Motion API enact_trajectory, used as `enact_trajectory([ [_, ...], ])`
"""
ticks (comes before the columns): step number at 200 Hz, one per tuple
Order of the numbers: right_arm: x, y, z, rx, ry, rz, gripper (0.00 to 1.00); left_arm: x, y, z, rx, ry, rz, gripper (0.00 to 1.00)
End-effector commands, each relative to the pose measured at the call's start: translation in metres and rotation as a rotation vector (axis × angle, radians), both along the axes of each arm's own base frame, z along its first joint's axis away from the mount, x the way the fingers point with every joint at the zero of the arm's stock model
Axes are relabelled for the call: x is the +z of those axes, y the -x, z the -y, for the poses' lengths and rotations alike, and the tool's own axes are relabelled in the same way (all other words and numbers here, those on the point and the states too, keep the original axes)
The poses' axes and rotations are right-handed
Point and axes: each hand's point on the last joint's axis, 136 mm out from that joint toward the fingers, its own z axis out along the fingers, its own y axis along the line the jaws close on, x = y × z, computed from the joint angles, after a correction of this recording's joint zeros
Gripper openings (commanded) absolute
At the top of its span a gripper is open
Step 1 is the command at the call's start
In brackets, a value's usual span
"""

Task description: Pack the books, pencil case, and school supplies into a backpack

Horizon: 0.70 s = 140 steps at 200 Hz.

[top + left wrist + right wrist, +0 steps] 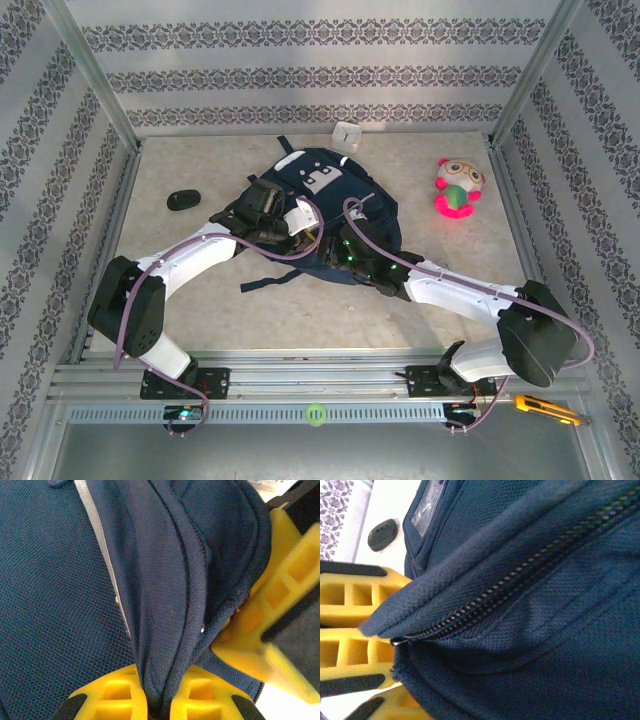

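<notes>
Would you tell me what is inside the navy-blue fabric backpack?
On the navy-blue fabric backpack, only its outside and a shut-looking zip show; anything inside is covered.

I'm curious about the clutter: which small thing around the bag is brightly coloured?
The pink-and-green plush toy, right of the backpack; the oval object is black, the case pale.

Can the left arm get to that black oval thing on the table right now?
Probably not yet. The left gripper is clamped on a fold of the backpack. The black oval thing lies on open table beside it, nothing between, so letting go comes first.
</notes>
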Motion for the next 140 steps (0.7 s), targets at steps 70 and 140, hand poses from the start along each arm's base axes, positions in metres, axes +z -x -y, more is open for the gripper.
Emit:
enact_trajectory([
  [70,0.014,-0.005,0.065,-0.1,0.141,0.042,0.04,-0.016,-0.009,-0.022,0.057,-0.139,0.007,0.07],
  [140,-0.006,-0.006,0.095,-0.058,0.174,-0.036,0.0,-0.014,-0.004,-0.036,0.042,-0.168,0.013,0.06],
])
